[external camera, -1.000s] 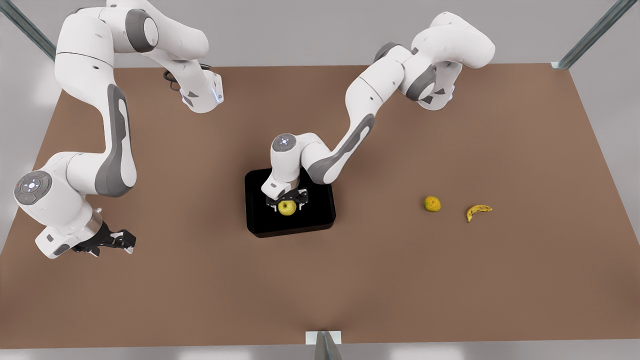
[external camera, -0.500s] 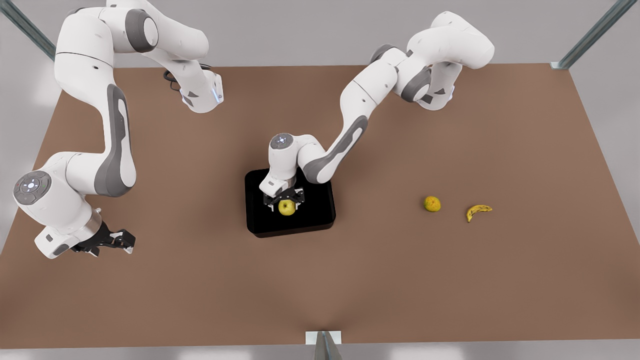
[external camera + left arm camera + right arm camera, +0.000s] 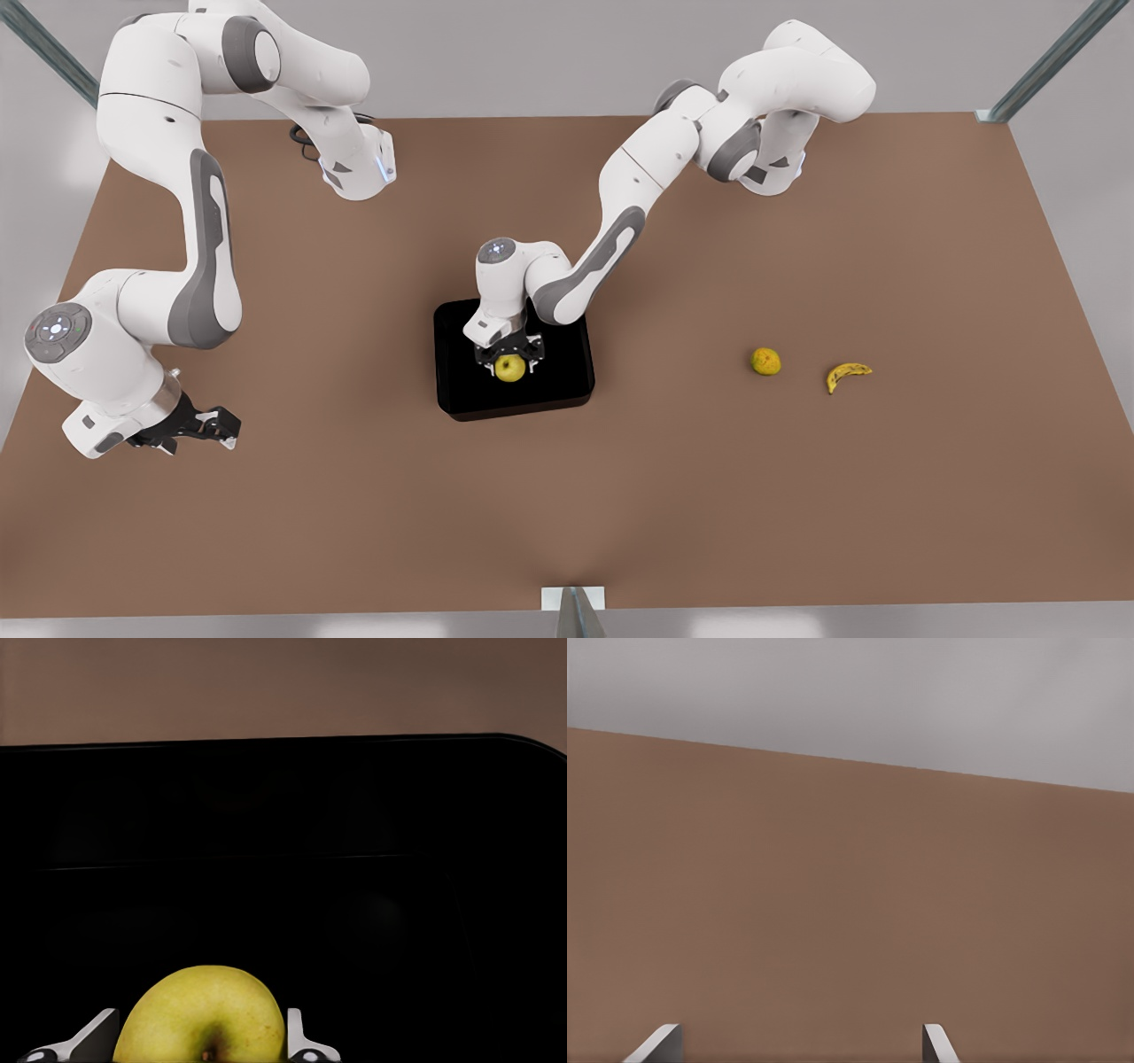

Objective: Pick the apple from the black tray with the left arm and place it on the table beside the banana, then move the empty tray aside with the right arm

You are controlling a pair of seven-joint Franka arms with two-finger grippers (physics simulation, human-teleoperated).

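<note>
- Left wrist view: left gripper (image 3: 200,1047) brackets the apple (image 3: 202,1013), 2 fingertips (image 3: 304,1043) close against its sides, inside the black tray (image 3: 292,806).
- Smooth, round, firm apple likely slips; grip across its widest middle.
- Right gripper (image 3: 205,428) waits spread wide, well apart from the tray.

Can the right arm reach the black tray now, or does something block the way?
Probably not yet. The left end effector sits around the apple inside the black tray; the right end effector waits, open, at the front view's left.
</note>
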